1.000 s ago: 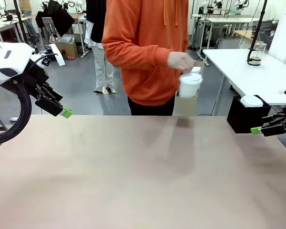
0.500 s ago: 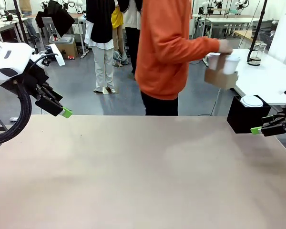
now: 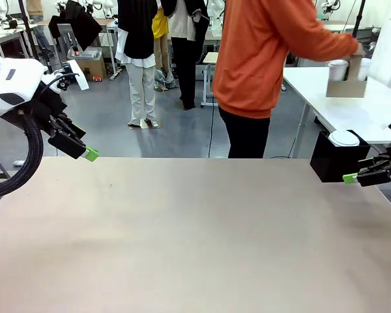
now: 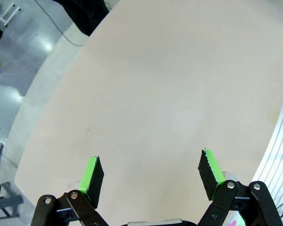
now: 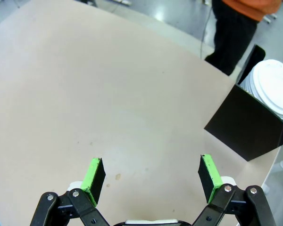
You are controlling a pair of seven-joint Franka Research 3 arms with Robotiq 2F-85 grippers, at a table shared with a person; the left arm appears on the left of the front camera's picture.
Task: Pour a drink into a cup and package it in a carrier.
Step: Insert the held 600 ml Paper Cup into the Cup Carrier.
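Beige table: bare wood-coloured top; a second ago the carrier with its cups hung just above its far edge at 12 o'clock.
Left gripper: hovers at 9 o'clock over the table's left side, same place as a second ago. In the left wrist view the jaws stand wide apart with nothing between the green pads.
Person: in an orange top, has walked from 12 o'clock to 1 o'clock and now reaches toward the white side table.
Carrier: brown cardboard, held in the person's hand at 2 o'clock, over the side table, well apart from both grippers.
Cup: white, standing in the carrier, carried away with it.
Black box: at 3 o'clock on the table's right edge, white lids stacked in it.
Right gripper: just beside the black box, not moved; in its wrist view the jaws are released and empty.
Meaning: packaged drink seems already taken off, so I judge the task finished or nearly so, and nothing remains for the arms.
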